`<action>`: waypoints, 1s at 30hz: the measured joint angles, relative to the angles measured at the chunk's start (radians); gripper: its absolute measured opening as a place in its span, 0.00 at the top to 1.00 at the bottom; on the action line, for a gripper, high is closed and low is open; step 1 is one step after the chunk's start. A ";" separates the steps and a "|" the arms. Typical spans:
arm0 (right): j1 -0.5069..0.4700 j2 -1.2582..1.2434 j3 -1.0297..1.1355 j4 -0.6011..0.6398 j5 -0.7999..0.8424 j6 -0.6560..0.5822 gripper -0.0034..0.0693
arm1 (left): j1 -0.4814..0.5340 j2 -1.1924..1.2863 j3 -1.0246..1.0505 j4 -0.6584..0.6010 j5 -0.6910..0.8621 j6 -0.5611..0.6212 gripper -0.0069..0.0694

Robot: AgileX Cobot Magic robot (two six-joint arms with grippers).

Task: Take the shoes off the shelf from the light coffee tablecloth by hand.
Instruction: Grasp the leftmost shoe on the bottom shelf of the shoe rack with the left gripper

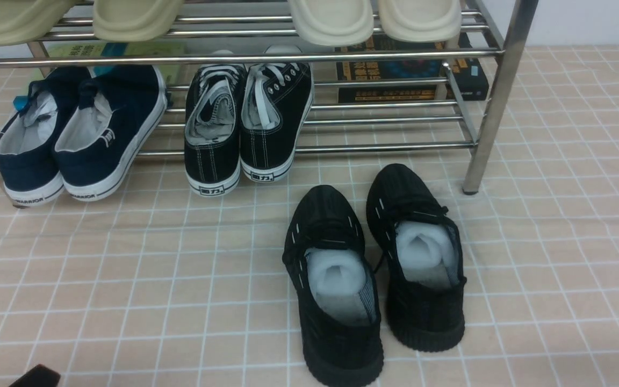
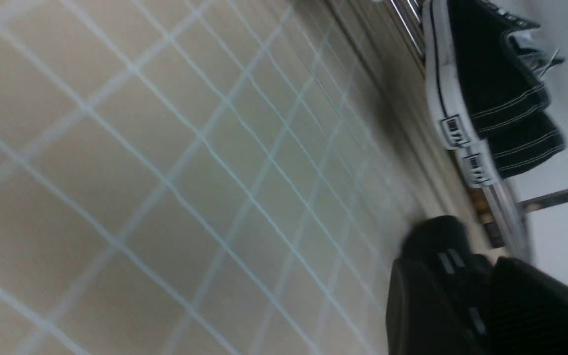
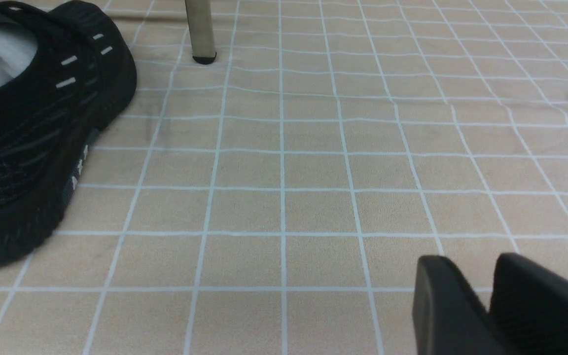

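Observation:
The navy blue shoes [image 1: 127, 118], with white WARRIOR soles and grey lining, rest heels toward me on the lower tier of the chrome shelf [image 1: 234, 58], at its left end. The shelf stands on the light coffee tablecloth [image 1: 127, 269]. Only a black tip of my left gripper [image 1: 35, 377] shows at the bottom left of the front view, far below the shoes. In the blurred left wrist view the left gripper [image 2: 466, 276] is partly open and empty. My right gripper [image 3: 481, 276] is partly open and empty low over the cloth [image 3: 284, 167]. It is outside the front view.
Black lace-up sneakers [image 1: 247, 123] sit mid-shelf and show in the left wrist view [image 2: 491, 84]. All-black knit trainers [image 1: 374, 269] lie on the cloth in front and show in the right wrist view [image 3: 27, 128]. Cream slippers [image 1: 331, 19] are on the top tier, with books [image 1: 395, 75] on the tier below. A shelf leg [image 3: 200, 29] is nearby.

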 joint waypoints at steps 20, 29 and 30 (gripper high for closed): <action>0.000 0.000 0.000 0.000 0.000 0.000 0.69 | 0.000 0.335 -0.494 0.345 0.199 0.154 0.91; 0.000 0.000 0.000 0.000 0.000 0.000 0.67 | 0.000 1.066 -0.901 0.668 0.700 0.252 0.91; 0.000 0.000 0.000 0.000 0.000 0.000 0.67 | 0.000 1.134 -0.950 0.695 0.704 0.252 0.90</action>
